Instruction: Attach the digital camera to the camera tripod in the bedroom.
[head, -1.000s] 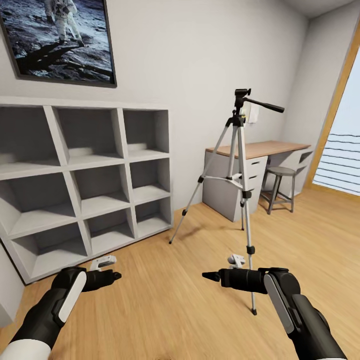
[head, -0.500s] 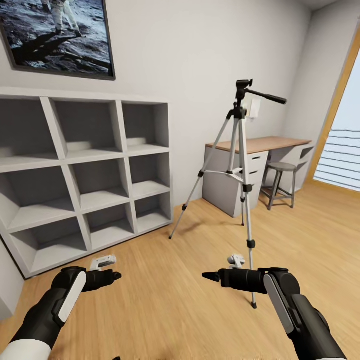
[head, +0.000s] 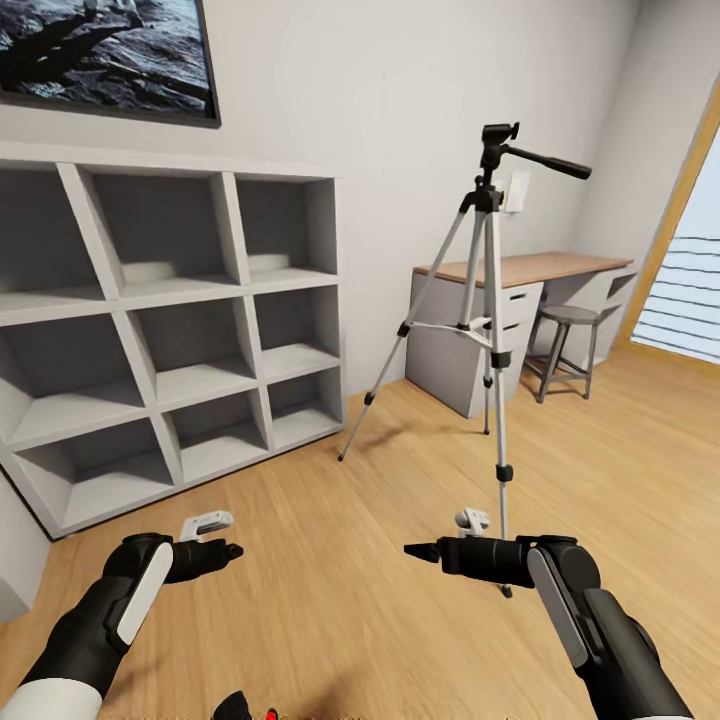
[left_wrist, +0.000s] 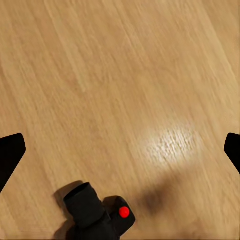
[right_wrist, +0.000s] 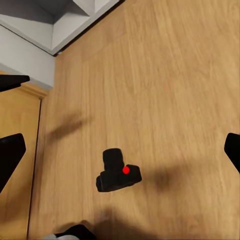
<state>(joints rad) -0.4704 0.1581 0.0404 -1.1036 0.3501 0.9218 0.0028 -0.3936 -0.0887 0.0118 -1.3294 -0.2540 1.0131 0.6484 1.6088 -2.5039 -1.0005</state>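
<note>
The camera tripod (head: 489, 300) stands on the wood floor ahead and to the right, its black head and pan handle (head: 520, 152) at the top. Its nearest leg comes down just behind my right gripper (head: 416, 549). The digital camera (right_wrist: 118, 172) lies on the floor below both arms, black with a red dot; its top edge peeks in at the head view's bottom (head: 236, 707). My left gripper (head: 228, 550) hangs above the camera (left_wrist: 97, 215). Both grippers are open and hold nothing, their fingertips (left_wrist: 10, 155) at the picture edges in the wrist views.
White cube shelving (head: 180, 330) lines the left wall under a framed picture (head: 100, 50). A desk with drawers (head: 520, 275) and a round stool (head: 565, 345) stand at the back right beside a tall window (head: 690, 300). Open plank floor lies between me and the tripod.
The whole view has shifted: shelving and tripod look closer and higher, and the camera's top edge now shows at the bottom. Both arms keep their pose.
</note>
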